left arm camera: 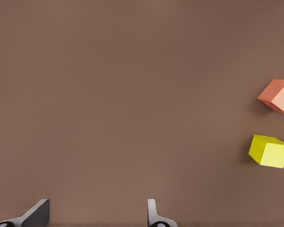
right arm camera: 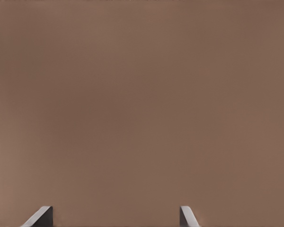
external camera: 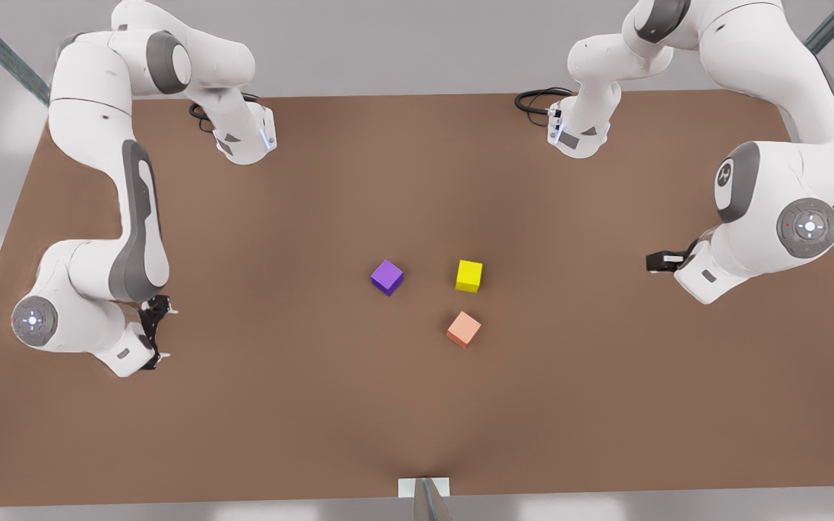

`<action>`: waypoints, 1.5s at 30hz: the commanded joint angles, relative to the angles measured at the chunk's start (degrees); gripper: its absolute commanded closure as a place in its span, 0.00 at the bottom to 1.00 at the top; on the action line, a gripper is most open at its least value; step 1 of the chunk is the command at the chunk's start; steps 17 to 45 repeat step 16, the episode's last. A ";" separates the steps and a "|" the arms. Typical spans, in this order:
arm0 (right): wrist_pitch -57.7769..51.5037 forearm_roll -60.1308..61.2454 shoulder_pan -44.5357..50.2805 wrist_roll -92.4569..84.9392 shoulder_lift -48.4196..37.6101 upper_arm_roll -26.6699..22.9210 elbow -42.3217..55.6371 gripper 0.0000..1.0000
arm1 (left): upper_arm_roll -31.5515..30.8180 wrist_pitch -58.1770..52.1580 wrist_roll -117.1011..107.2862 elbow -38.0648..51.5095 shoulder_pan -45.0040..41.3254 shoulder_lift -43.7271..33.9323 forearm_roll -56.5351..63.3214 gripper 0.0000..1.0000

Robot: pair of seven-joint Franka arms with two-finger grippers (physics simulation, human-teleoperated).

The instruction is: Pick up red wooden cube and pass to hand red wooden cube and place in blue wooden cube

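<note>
L hand (left arm camera: 94,215) open, R hand (right arm camera: 114,217) open

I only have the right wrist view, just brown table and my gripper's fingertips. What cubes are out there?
Observer: Three near the middle of the table: a purple cube, a yellow cube and a pale salmon cube.
Operator: Where's the left gripper?
Observer: The left gripper waits open at the front view's right, nearest the yellow and salmon cubes.
Operator: And mine?
Observer: The right gripper is at the front view's left, open.
</note>
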 commanded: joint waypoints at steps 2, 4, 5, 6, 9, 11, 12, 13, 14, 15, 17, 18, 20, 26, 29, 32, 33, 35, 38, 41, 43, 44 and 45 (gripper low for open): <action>-10.20 -5.35 3.14 71.38 0.55 -0.34 2.32 0.00 | -0.03 -0.35 2.20 0.02 0.00 -0.02 0.16 0.00; -19.41 -7.36 2.79 71.47 0.64 -0.96 9.26 0.00 | -0.03 -0.35 2.20 0.02 0.00 0.07 0.16 0.00; -20.84 -9.90 2.71 71.30 -0.15 -1.13 12.00 0.00 | -0.03 -0.35 2.29 0.02 0.00 0.16 0.16 0.00; -23.21 -11.15 2.71 71.29 -1.38 -1.40 13.23 0.00 | -0.03 -0.35 2.29 0.02 0.00 0.16 0.16 0.00; -26.20 -10.44 2.97 71.47 -10.25 -2.89 11.75 0.00 | -0.03 -0.35 2.20 0.02 0.00 0.16 0.16 0.00; -24.97 -8.42 2.27 72.00 -14.48 -2.89 5.50 0.00 | -0.03 -0.35 2.20 0.02 0.00 0.16 0.16 0.00; -24.01 -7.98 1.92 72.00 -14.74 -2.89 4.98 0.00 | -0.03 -0.35 2.20 0.02 0.00 0.25 0.16 0.00; -21.72 -7.81 1.21 72.00 -16.23 -2.89 2.61 0.00 | -0.03 -0.35 2.20 0.02 0.00 0.25 0.16 0.00; -19.35 -7.89 1.12 71.91 -18.25 -2.89 -0.56 0.00 | -0.03 -0.35 2.20 0.02 0.00 0.25 0.16 0.00; -19.34 -7.89 1.04 71.91 -18.26 -2.89 -0.56 0.00 | -0.03 -0.35 2.20 0.02 0.00 0.25 0.16 0.00; -19.34 -7.98 0.86 71.82 -18.25 -2.89 -0.39 0.00 | -0.03 -0.35 2.20 0.02 0.00 0.25 0.16 0.00; -19.34 -7.98 0.86 71.82 -18.25 -2.89 -0.39 0.00 | -0.03 -0.35 2.20 0.02 0.00 0.25 0.16 0.00; -19.34 -7.98 0.86 71.82 -18.25 -2.89 -0.39 0.00 | -0.03 -0.35 2.20 0.02 0.00 0.25 0.16 0.00; -19.34 -7.98 0.86 71.82 -18.25 -2.89 -0.39 0.00 | -0.03 -0.35 2.20 0.02 0.00 0.25 0.16 0.00; -19.34 -7.98 0.86 71.82 -18.25 -2.89 -0.39 0.00 | -0.03 -0.35 2.20 0.02 0.00 0.25 0.16 0.00; -19.34 -7.98 0.86 71.82 -18.25 -2.89 -0.39 0.00 | -0.03 -0.35 2.20 0.02 0.00 0.25 0.16 0.00; -19.34 -7.98 0.86 71.82 -18.25 -2.89 -0.39 0.00 | -0.03 -0.35 2.20 0.02 0.00 0.25 0.16 0.00; -19.34 -7.98 0.86 71.82 -18.25 -2.89 -0.39 0.00 | -0.03 -0.35 2.20 0.02 0.00 0.25 0.16 0.00; -19.34 -7.98 0.86 71.82 -18.25 -2.89 -0.39 0.00 | -0.03 -0.35 2.20 0.02 0.00 0.25 0.16 0.00; -19.34 -7.98 0.86 71.82 -18.25 -2.89 -0.39 0.00 | -0.03 -0.35 2.20 0.02 0.00 0.25 0.16 0.00; -19.34 -7.98 0.86 71.82 -18.25 -2.89 -0.39 0.00 | -0.03 -0.35 2.20 0.02 0.00 0.25 0.16 0.00; -19.34 -7.98 0.86 71.82 -18.25 -2.89 -0.39 0.00 | -0.03 -0.35 2.20 0.02 0.00 0.25 0.16 0.00; -19.34 -7.98 0.86 71.82 -18.25 -2.89 -0.39 0.00 | -0.03 -0.35 2.20 0.02 0.00 0.25 0.16 0.00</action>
